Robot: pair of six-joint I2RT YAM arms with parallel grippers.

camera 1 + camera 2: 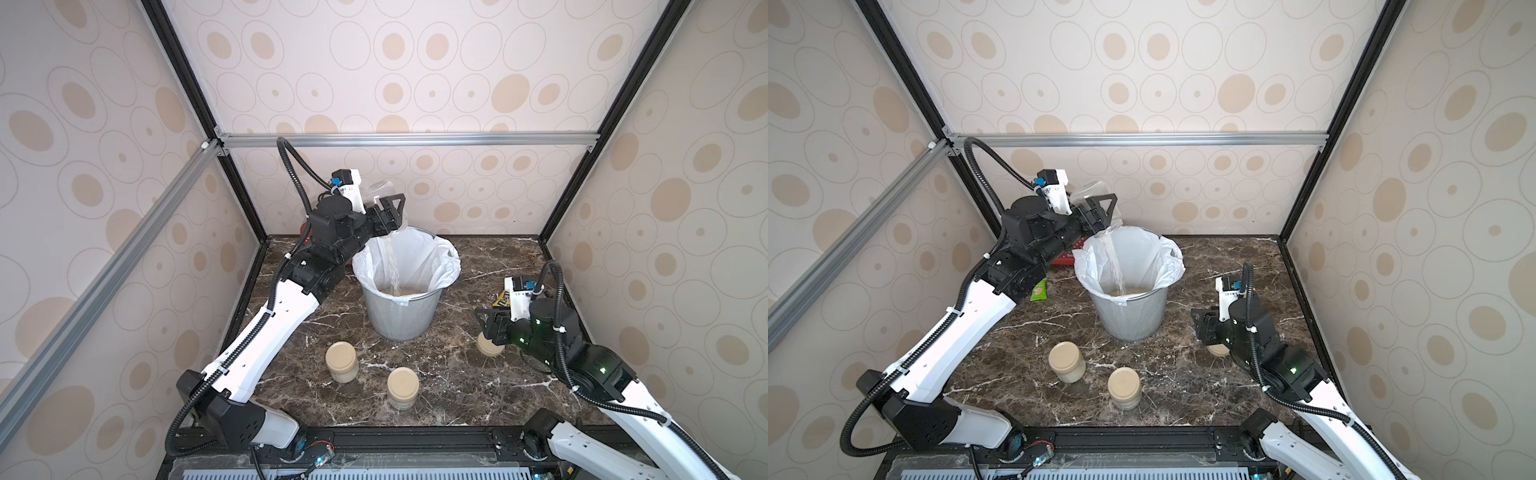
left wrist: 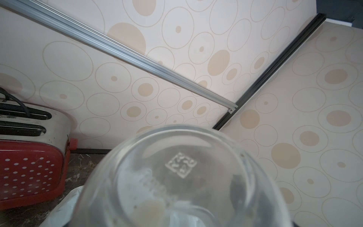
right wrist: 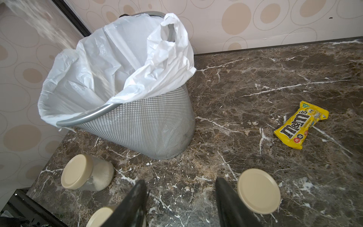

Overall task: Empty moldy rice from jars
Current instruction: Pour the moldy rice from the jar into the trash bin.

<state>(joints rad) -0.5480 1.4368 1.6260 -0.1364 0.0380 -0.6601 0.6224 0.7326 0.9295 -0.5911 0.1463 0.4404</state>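
Pinching tipped jar (image 2: 182, 176) with left gripper (image 1: 392, 216) over bin (image 1: 401, 320) to pour moldy rice (image 1: 392, 266) in, with right gripper (image 3: 180, 186) spread, empty, by loose lid (image 3: 258, 190)

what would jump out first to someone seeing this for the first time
The left gripper holds a tipped jar over the lined mesh bin toward the back of the table, and a thin stream of rice is falling into it. Two closed jars stand at the front. A loose lid lies beside the open right gripper, with a yellow candy packet nearby.
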